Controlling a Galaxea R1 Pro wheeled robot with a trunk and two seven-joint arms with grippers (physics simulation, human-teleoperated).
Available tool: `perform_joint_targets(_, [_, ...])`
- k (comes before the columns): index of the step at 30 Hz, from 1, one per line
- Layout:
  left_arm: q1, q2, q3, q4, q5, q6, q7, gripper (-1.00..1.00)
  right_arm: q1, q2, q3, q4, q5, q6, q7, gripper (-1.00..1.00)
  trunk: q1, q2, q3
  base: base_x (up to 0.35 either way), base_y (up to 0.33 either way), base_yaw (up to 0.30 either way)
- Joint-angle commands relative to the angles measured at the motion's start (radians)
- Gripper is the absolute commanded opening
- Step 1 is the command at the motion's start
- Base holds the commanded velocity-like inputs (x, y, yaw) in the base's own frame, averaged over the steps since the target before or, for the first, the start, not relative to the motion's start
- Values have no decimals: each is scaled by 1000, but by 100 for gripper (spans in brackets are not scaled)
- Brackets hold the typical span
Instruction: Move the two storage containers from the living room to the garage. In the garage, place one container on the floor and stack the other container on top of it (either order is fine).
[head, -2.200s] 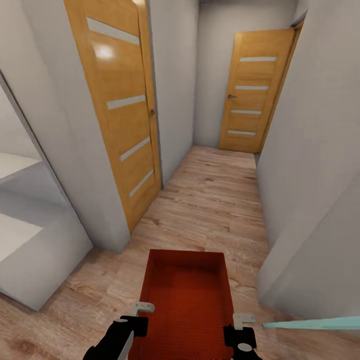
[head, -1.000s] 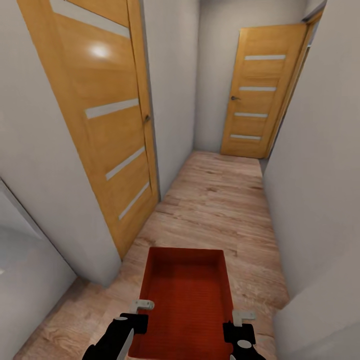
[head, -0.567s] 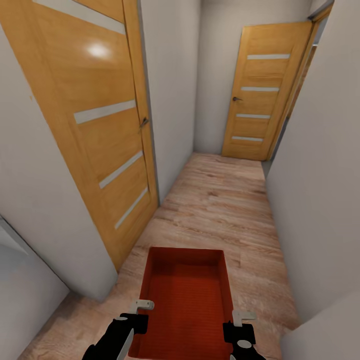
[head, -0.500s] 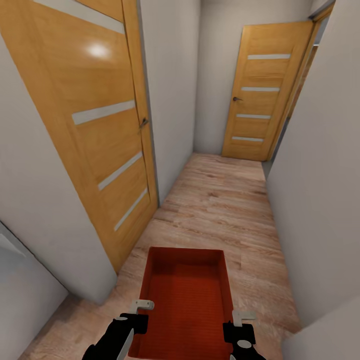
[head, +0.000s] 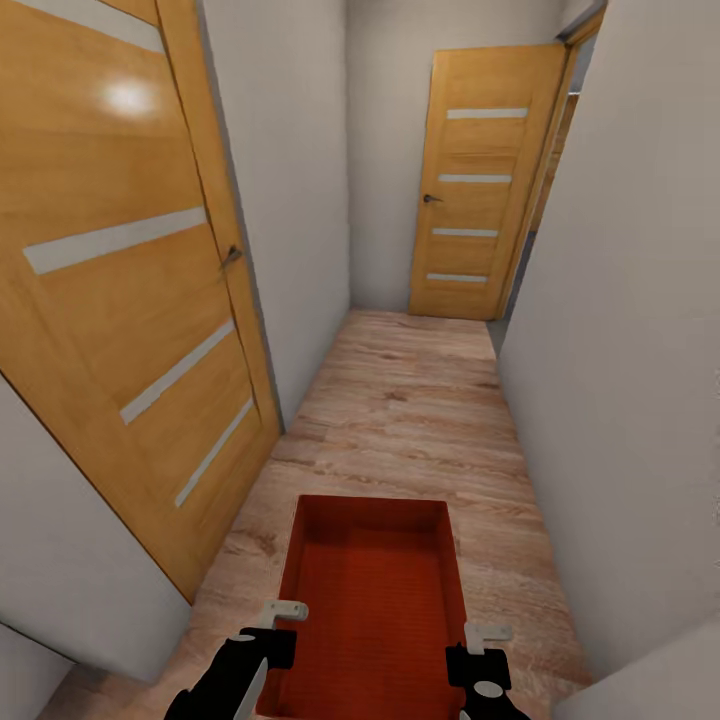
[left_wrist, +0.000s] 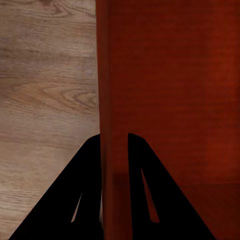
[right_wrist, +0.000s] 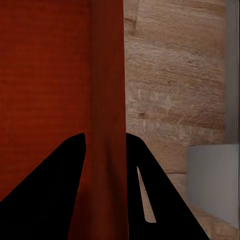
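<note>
One orange-red storage container (head: 375, 600) is carried low in front of me, open side up, above a light wood-plank corridor floor. My left gripper (head: 272, 640) is shut on its left wall, and my right gripper (head: 478, 660) is shut on its right wall. The left wrist view has the container wall (left_wrist: 114, 100) pinched between two black fingers (left_wrist: 90, 190), with the left gripper (left_wrist: 115, 145) closed around it. In the right wrist view the opposite wall (right_wrist: 107, 100) runs between the right gripper (right_wrist: 106, 142) fingers. The garage is out of view.
I am in a narrow corridor with pale grey walls. A tall wooden door (head: 120, 300) stands close on the left, and another wooden door (head: 480, 190) stands ajar at the far end. A grey wall (head: 620, 350) runs close on the right. Wood-plank floor (head: 410, 400) stretches ahead.
The whole view has shifted as I rolled forward along the corridor; the left door now looms larger and closer. The container and both grippers hold the same pose.
</note>
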Motion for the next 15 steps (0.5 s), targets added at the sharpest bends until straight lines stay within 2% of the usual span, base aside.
perform_joint_targets(1, [1, 0, -9, 24, -8, 5, 5, -100, -4, -1, -2, -7, -5, -1, -5, -100, 1, -1, -1, 322, 0, -283])
perform_joint_targets(7, [1, 0, -9, 24, -8, 5, 5, -100, -4, -1, -2, -7, -5, -1, -5, -100, 1, -1, -1, 322, 0, -283])
perform_joint_targets(15, [1, 0, -9, 24, -8, 5, 5, -100, -4, -3, -2, -7, -6, -1, -5, -100, 1, -1, -1, 322, 0, -43])
